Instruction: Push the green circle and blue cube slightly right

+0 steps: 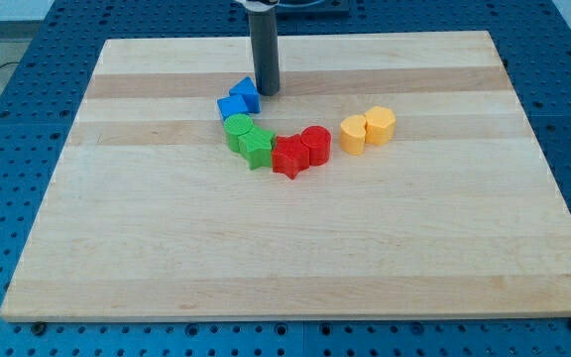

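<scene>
My tip (267,92) rests on the board (295,258) at about 3 o'clock from the blue triangle (245,93), just beside it, maybe touching. I have no claw, only this rod, so nothing is held. The blue cube (230,108) sits touching the triangle at its 7 o'clock. The green circle (237,130) lies just at 6 o'clock of that, against a green star (257,147). At 3 o'clock come a red star (288,156) and red cylinder (316,145), then two yellow blocks (368,130) apart.
</scene>
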You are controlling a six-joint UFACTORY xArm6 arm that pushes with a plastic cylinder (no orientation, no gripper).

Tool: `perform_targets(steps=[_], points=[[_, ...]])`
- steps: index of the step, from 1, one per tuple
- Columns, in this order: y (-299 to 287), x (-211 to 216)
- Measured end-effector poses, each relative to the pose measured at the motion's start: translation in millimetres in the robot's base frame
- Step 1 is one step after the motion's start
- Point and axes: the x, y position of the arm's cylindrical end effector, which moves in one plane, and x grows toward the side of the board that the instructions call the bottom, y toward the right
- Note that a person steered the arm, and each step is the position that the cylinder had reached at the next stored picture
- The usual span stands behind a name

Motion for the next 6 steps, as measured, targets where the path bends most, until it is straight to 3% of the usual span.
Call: perform_targets(steps=[2, 4, 6], points=[[-29.2, -35.8], [-103.6, 23.3], [-84.5, 71.0]])
